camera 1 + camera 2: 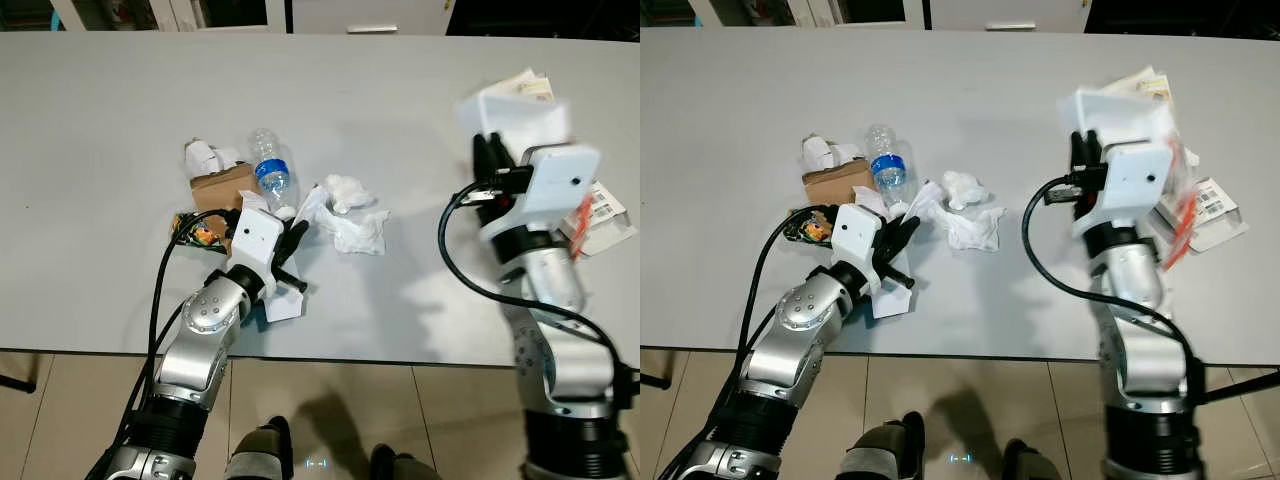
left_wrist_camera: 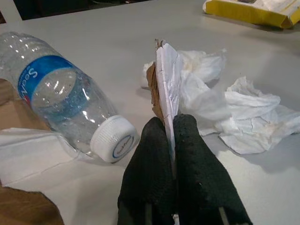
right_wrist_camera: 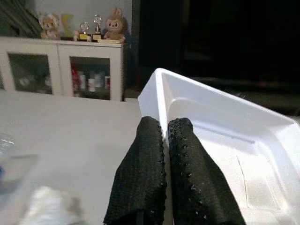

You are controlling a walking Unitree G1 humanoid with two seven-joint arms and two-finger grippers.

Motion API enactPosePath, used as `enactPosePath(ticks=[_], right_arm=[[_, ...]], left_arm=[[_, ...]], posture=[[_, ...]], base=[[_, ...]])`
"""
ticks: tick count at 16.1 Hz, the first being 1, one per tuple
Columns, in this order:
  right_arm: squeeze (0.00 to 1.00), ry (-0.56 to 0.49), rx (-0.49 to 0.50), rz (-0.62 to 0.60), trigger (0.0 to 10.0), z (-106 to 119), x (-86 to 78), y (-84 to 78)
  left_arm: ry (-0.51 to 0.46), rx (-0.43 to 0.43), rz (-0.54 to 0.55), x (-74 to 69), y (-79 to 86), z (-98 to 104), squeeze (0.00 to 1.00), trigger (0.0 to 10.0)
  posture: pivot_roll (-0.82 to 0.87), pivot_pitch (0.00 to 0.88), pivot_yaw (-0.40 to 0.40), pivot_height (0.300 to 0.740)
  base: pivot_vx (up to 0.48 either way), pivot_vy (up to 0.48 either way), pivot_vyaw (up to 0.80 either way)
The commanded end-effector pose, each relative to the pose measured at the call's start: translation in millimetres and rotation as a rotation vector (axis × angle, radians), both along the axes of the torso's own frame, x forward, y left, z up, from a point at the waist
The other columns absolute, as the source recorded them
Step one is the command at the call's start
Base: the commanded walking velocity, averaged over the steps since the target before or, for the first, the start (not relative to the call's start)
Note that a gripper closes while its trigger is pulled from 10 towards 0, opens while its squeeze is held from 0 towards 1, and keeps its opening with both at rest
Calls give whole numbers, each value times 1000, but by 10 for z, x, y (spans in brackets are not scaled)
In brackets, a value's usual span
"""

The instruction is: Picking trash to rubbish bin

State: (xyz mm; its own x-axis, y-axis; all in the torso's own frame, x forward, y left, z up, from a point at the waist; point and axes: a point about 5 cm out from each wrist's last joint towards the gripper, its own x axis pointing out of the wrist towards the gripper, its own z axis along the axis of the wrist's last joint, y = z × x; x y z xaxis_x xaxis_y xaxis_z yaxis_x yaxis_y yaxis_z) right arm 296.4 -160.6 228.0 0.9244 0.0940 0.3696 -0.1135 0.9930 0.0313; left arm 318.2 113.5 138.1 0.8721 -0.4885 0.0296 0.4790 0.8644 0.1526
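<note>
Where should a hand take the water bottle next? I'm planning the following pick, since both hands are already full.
Grip the water bottle across its ribbed body near the blue label, coming from above. It lies on its side on the table, cap toward the robot, with cardboard close on its left, so a side approach looks crowded.

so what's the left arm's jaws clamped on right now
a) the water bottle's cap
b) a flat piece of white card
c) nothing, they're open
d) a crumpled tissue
b: in the left wrist view the left gripper is shut on the edge of a flat piece of white card, with the water bottle lying beside it and the crumpled tissue behind, both untouched.
</note>
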Motion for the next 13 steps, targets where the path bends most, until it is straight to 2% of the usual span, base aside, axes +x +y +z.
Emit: enactPosePath(ticks=[1,2,3,4,5,6,7,8,11,12,13], right_arm=[[0,-64,75,-7,0,175,-47,-57],[0,-38,122,-29,0,122,-21,-103],[0,-17,125,-39,0,68,-7,-114],[0,-3,101,-32,0,37,-10,-88],[0,4,16,-34,0,6,-24,-48],[0,8,-14,-32,0,-15,-32,-29],[0,17,-29,-28,314,-44,-48,-12],[0,24,-37,-27,1686,-84,-88,8],[0,14,-49,-50,1882,-93,-183,4],[0,5,-63,-66,3137,-77,-214,-9],[0,-6,-89,-88,10000,-54,-240,-33]], left_arm=[[-13,12,-1,16,-14,18,0,10000],[-12,12,0,17,-16,15,0,10000],[-13,12,-1,20,-17,18,0,10000],[-15,12,0,22,-13,21,0,10000],[-17,11,1,18,-8,19,0,10000],[-17,12,3,18,-5,17,0,10000],[-19,12,12,22,-2,18,0,10000],[-34,14,46,44,14,32,0,10000],[-47,10,89,106,9,48,0,10000],[-53,11,100,127,-9,55,0,10000],[-56,10,102,142,-32,59,0,10000]], posture=[[239,178,20,740],[240,177,20,740],[245,175,21,740],[245,175,21,740],[245,175,21,740],[245,175,21,740],[243,173,20,740],[239,172,19,740],[215,155,14,740],[208,150,13,740],[193,142,14,740]], base=[[0,0,0],[0,0,0],[0,0,0],[0,0,0],[0,0,0],[0,0,0],[0,0,0],[0,0,0],[0,0,0],[0,0,0],[0,0,0]])
